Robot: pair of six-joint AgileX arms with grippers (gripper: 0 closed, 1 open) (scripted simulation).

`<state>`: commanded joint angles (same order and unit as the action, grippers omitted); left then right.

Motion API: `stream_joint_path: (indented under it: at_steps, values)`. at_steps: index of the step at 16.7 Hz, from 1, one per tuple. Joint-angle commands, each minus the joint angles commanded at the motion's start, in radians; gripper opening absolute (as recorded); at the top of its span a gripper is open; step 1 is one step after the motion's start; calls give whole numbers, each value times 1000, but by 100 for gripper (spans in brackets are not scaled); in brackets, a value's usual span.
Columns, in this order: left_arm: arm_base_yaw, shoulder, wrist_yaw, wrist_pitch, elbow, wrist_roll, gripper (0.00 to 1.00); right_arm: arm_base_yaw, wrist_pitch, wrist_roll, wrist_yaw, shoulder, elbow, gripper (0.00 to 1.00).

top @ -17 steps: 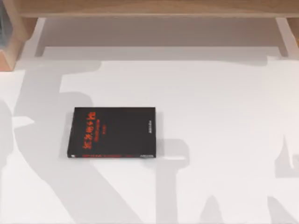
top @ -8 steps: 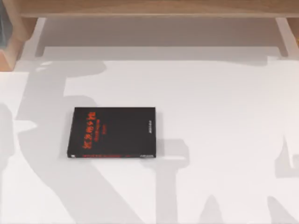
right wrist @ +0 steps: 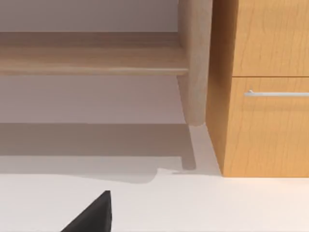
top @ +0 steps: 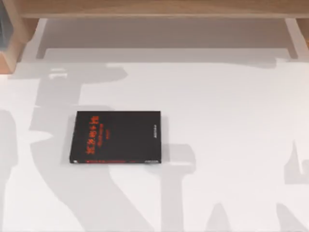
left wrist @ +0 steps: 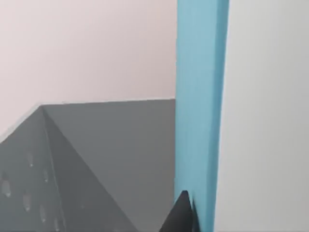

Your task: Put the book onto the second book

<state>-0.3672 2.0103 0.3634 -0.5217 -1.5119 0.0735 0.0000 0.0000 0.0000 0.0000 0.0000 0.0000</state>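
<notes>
Light blue book (left wrist: 200, 106) stands upright beside a grey bin wall (left wrist: 116, 159) in the left wrist view, my left gripper's fingertip (left wrist: 183, 215) touching it; grip state: cannot tell. Black book (top: 117, 137) lies flat at nine o'clock, awaiting it.

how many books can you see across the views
2. The black book with red lettering lies flat on the white table, left of centre in the top view. The light blue book stands upright close before the left wrist camera. More may be hidden.
</notes>
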Motion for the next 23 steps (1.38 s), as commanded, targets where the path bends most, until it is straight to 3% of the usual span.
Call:
stream_joint_path:
  at_steps: [3, 7, 14, 18, 23]
  values:
    - [54, -129, -114, -17, 66, 124, 0, 0, 0, 0, 0, 0, 0, 100]
    - [186, -356, -322, -46, 181, 355, 0, 0, 0, 0, 0, 0, 0, 100]
    - [546, -697, -723, -70, 440, 777, 0, 0, 0, 0, 0, 0, 0, 100]
    - [785, -715, -893, -33, 624, 924, 0, 0, 0, 0, 0, 0, 0, 100]
    - [1054, -572, -1003, 51, 850, 1008, 0, 0, 0, 0, 0, 0, 0, 100]
